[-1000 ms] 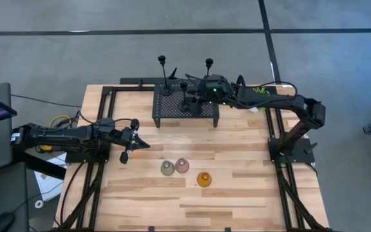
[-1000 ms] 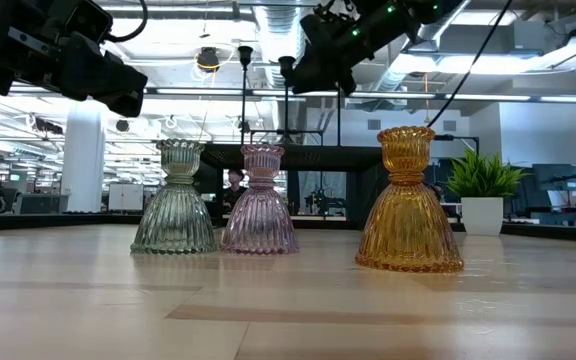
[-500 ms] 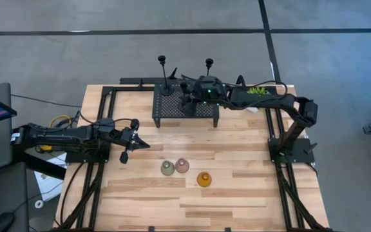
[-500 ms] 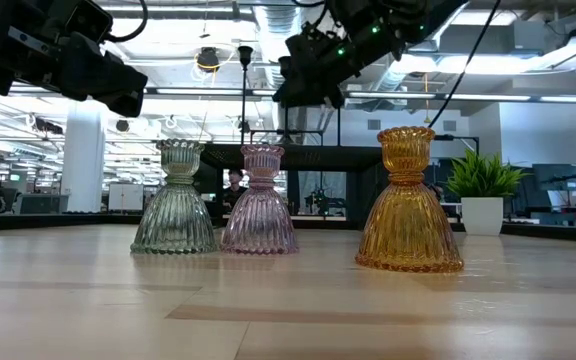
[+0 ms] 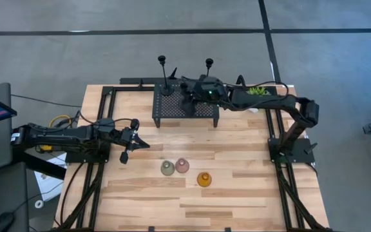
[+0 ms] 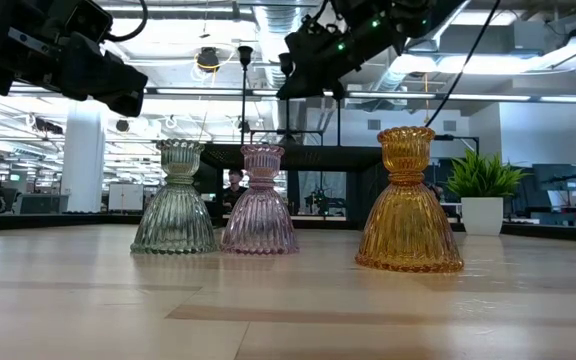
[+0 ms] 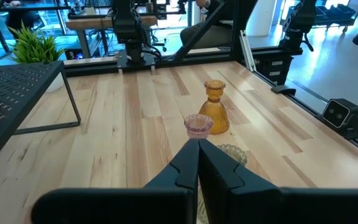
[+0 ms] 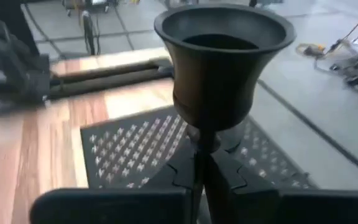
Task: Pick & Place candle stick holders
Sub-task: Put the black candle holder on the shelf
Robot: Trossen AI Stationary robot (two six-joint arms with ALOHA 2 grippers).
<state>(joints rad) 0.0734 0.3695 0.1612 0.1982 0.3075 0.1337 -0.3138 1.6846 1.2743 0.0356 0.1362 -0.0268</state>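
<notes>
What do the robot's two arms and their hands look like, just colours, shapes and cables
Both arms are dark, nearly black, built from slim jointed segments. The left arm carries black cables, with a yellow coil near its base. The right arm has small green lights near its wrist and black cables looping along it. The left hand and right hand each end in two black, angular, wedge-shaped fingers.

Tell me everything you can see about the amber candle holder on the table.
The amber holder looks like ribbed, see-through glass: a wide bell-shaped skirt, a narrow ringed neck and a flared cup on top. It stands upright on the wooden table, apart from the pink holder and green holder, which stand close together beside it. Nothing touches it but the tabletop. The left pincer is shut and points toward the trio without reaching it.
</notes>
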